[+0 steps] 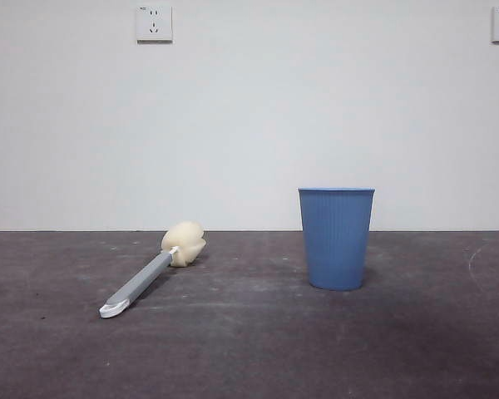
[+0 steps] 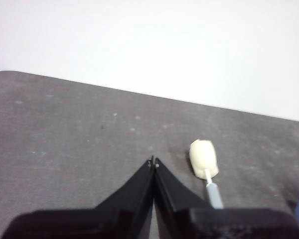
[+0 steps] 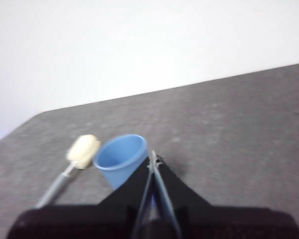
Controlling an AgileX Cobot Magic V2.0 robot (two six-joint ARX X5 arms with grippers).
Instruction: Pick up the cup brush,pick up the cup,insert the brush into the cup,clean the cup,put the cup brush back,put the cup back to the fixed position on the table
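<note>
Front view: cup brush (image 1: 154, 273) lies flat on the table (image 1: 249, 349), well left of the upright cup (image 1: 336, 238). Left end effector (image 2: 153, 162) is closed and empty; open it, then take the grey handle mid-length.

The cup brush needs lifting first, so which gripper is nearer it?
Left. The left gripper is on the cup brush's side; the right gripper is on the cup's side.

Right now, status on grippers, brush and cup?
Left gripper and right gripper shut, empty, off the table. Cup brush lying flat; cup upright beside it. Nothing between.
</note>
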